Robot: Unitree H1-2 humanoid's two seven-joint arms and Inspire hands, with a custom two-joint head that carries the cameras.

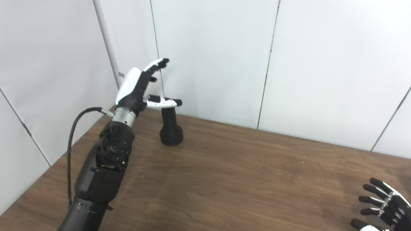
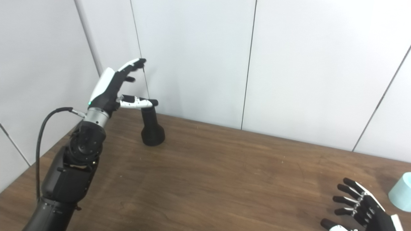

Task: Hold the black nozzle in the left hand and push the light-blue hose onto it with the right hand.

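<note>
Black-and-white, the left hand [image 1: 138, 88] is raised at the table's far left corner, fingers spread wide and holding nothing, its thumb reaching over the top of the black nozzle [image 1: 171, 126]. That nozzle stands upright on the brown wooden table [image 1: 240, 179] near the white wall panels [image 1: 212, 57]. Well apart, at the near right edge, the right hand [image 2: 359, 208] rests splayed and empty, just beside the light-blue hose [image 2: 401, 192].

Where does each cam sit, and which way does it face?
Left eye view: on the head, looking down across the wooden table toward the wall; left hand open by the black nozzle, right hand at the corner.
Right eye view: beside it, same aim; adds the light-blue hose.
Shared: table, nozzle, both hands.
</note>
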